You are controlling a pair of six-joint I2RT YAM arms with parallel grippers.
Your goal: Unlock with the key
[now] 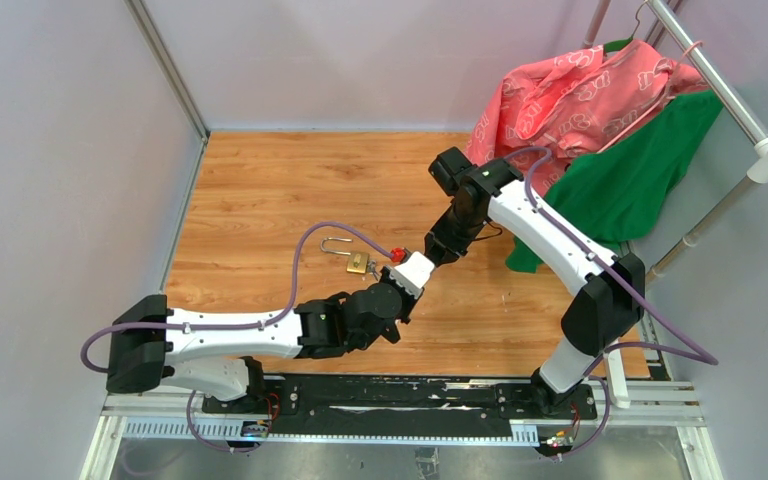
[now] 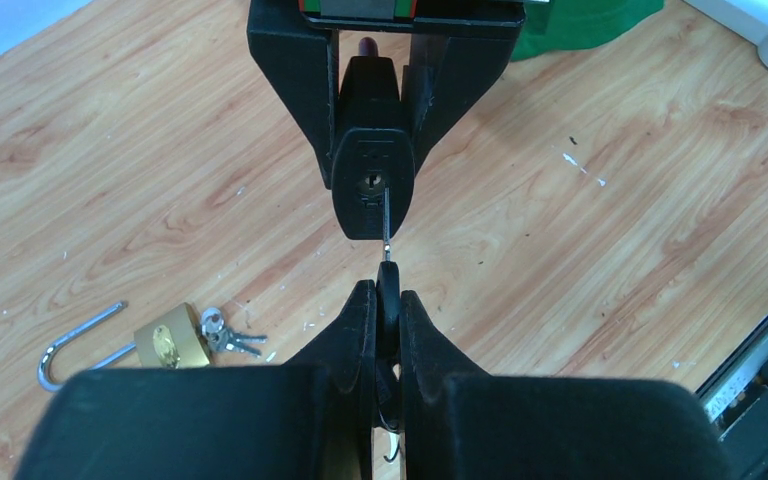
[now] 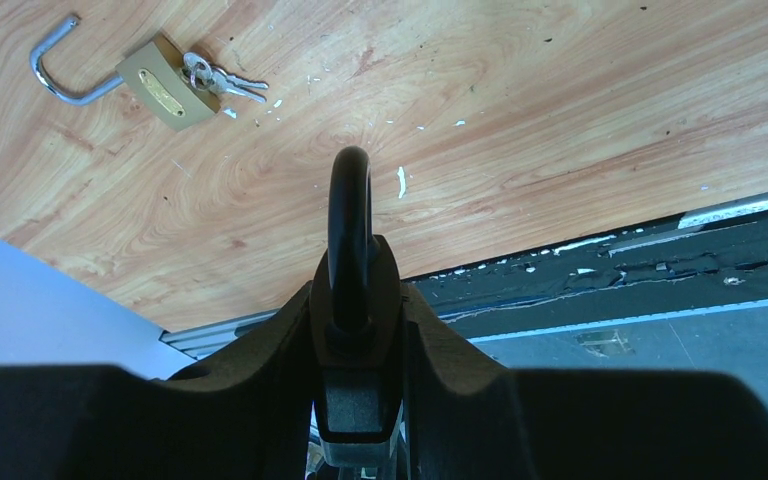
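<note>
My left tool (image 2: pixel 388 290) is pinched nearly shut on a small key (image 2: pixel 387 225) with a black plastic head and a thin metal blade. The head sits between the two fingers and the blade sticks straight out past their tips.

My right tool (image 3: pixel 355 300) faces it from the other side. Its jaws are partly closed around the rounded body of a black padlock (image 2: pixel 370 185), with the dark curved shackle (image 3: pixel 350 220) standing out beyond the fingertips in the right wrist view. Both are held in the air above the light brown wooden tabletop (image 1: pixel 260 190), near its middle.

From the left wrist, the bottom face of the black padlock points at me and its keyhole (image 2: pixel 370 183) is in plain sight, not covered. The blade of the key lies just to the right of that hole, overlapping the edge of the lock's face. I cannot tell whether the tip touches it.

A second lock, a brass padlock (image 1: pixel 358 262) with its silver shackle swung open and a small bunch of silver keys (image 2: pixel 230 335) at its base, lies flat on the tabletop just to the left of my two tools.

Pink and green cloths (image 1: pixel 600 110) hang on a white rail (image 1: pixel 750 125) at the far right.
</note>
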